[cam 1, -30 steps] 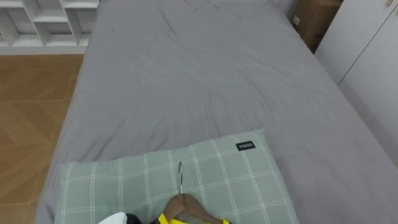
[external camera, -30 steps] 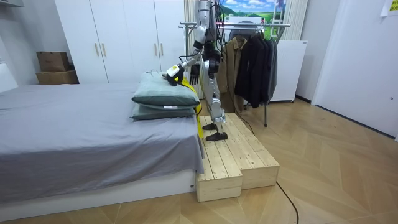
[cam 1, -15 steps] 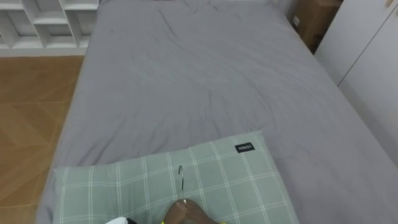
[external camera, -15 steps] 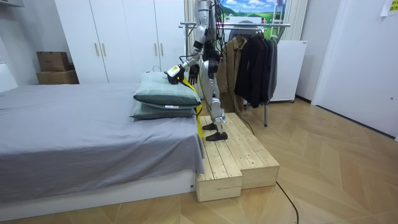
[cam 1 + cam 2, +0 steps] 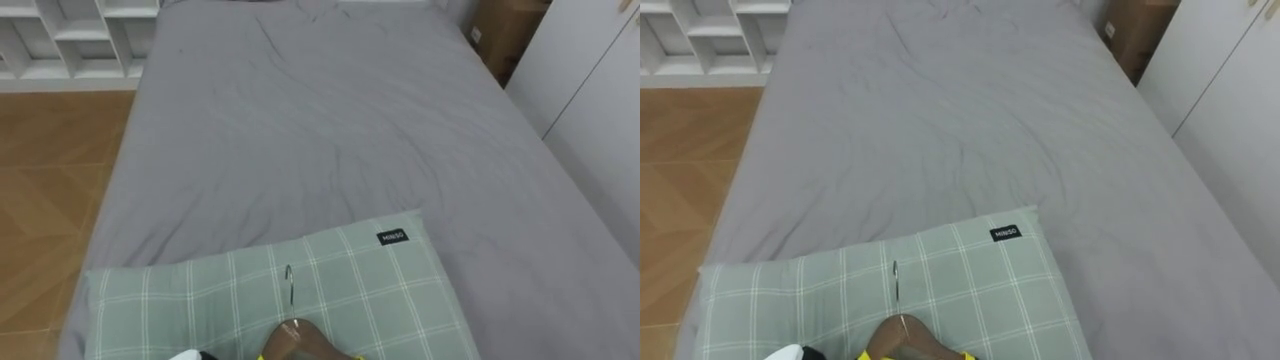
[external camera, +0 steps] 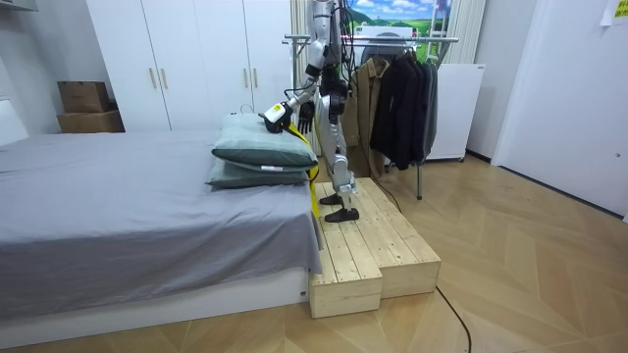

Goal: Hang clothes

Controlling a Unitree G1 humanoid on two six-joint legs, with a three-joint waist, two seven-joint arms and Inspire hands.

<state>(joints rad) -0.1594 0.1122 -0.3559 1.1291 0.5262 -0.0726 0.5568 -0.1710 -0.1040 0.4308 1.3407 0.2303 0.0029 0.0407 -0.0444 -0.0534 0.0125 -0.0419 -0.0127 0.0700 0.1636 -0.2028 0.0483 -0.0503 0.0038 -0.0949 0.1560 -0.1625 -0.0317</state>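
Left hand (image 5: 188,354): at the eye view's lower edge, touching the hanger's left side; I cannot tell whether it is spread or clasped.
Hanger (image 5: 300,343): wooden, just right of the hand, its wire hook lying over the pillow (image 5: 380,290).
Garment (image 6: 314,186): yellow, under the hanger, trailing down beside the bed (image 5: 320,130).
Change: hanger sits slightly lower than a second ago; less yellow shows.

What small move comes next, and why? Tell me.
Probably lift the hanger clear of the pillow: it sits low over it with the yellow garment, and the rack it must reach stands behind the robot.
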